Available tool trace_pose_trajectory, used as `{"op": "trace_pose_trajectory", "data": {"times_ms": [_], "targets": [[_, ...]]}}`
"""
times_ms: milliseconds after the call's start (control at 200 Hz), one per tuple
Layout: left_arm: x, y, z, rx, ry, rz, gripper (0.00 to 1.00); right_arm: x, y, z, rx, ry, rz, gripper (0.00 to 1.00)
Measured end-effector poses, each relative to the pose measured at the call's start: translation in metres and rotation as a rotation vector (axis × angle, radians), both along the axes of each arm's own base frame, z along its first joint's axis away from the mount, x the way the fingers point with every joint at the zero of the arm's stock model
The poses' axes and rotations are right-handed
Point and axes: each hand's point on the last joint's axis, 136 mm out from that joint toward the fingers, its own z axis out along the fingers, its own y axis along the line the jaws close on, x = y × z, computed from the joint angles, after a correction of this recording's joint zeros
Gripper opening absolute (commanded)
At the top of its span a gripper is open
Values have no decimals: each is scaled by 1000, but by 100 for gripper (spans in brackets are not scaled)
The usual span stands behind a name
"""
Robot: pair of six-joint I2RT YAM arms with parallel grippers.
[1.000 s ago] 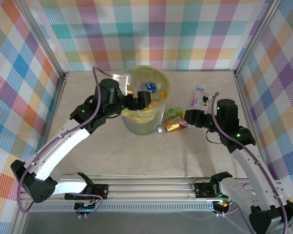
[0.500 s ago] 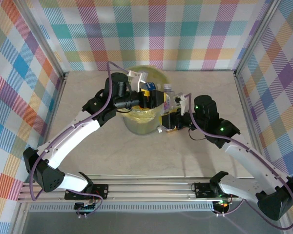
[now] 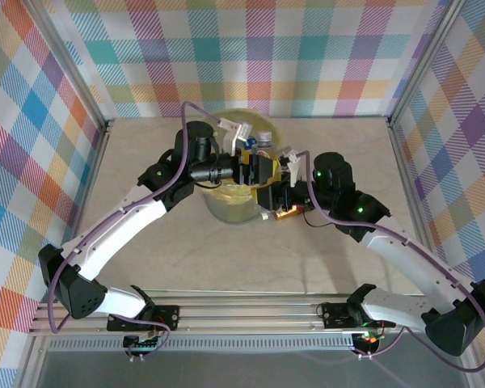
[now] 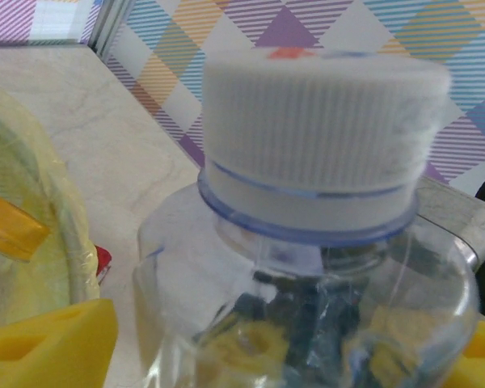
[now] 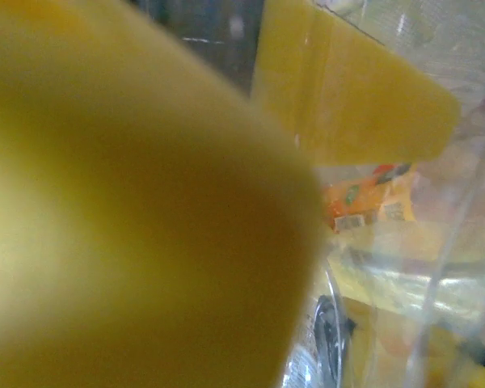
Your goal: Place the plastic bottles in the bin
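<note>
My left gripper [image 3: 255,166] hangs over the bin [image 3: 226,208], closing around a clear bottle [image 3: 257,142] with a blue label and a white cap [image 4: 323,137]. In the left wrist view that bottle [image 4: 307,259] stands between my yellow pads [image 4: 48,339]. My right gripper [image 3: 273,192] is pressed close to the bin's right rim, just under the left gripper. Blurred yellow covers most of the right wrist view, beside clear plastic and an orange-labelled bottle [image 5: 368,202], so its jaws cannot be read. An orange-labelled bottle [image 3: 289,212] lies on the table by the bin.
The yellow-green bag [image 4: 24,202] folds over the bin's rim and holds several bottles. A small white cap [image 3: 264,215] lies at the bin's foot. Checked walls and metal posts [image 3: 392,129] close off the table on three sides.
The right arm has swung left from the table's right side to the bin's rim. The left gripper has moved further right over the bin, and the two grippers now nearly touch.
</note>
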Motion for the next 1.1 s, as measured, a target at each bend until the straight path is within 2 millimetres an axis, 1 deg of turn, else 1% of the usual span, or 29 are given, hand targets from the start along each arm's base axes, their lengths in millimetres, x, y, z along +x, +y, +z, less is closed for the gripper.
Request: {"op": "trace_pose_trajectory", "data": {"times_ms": [70, 125, 185, 255, 370, 410, 510, 570, 635, 740, 840, 910, 975, 1040, 1100], "targets": [[-2, -1, 1, -5, -4, -9, 60, 1, 1, 0, -1, 1, 2, 51], [-2, -1, 3, -6, -12, -11, 55, 1, 2, -1, -2, 3, 2, 54], [-2, -1, 3, -7, -12, -9, 48, 2, 2, -1, -2, 3, 0, 60], [-2, 0, 4, -6, -20, -3, 44, 2, 2, -1, -3, 0, -2, 71], [2, 6, 0, 21, -16, 38, 40, 2, 3, 1, -7, -16, 0, 90], [3, 9, -3, 39, -15, 55, 40, 2, 2, 2, -7, -22, -7, 94], [9, 17, -7, 92, -24, 102, 39, 2, -4, 8, -8, -46, -32, 99], [12, 23, -4, 124, -42, 135, 39, 1, -10, 14, -2, -64, -55, 100], [16, 30, 4, 152, -77, 173, 39, -2, -19, 21, 3, -82, -83, 100], [24, 45, 22, 195, -143, 241, 38, -6, -33, 33, 15, -116, -135, 100], [33, 64, 45, 231, -209, 315, 37, -8, -45, 41, 22, -133, -185, 100], [44, 79, 63, 250, -254, 380, 37, -9, -53, 45, 26, -137, -215, 100], [58, 92, 74, 274, -281, 439, 37, -10, -58, 46, 29, -136, -239, 100], [72, 102, 78, 311, -301, 485, 37, -9, -61, 46, 26, -132, -256, 100], [85, 106, 76, 352, -312, 509, 37, -8, -63, 44, 18, -125, -270, 100]]}}
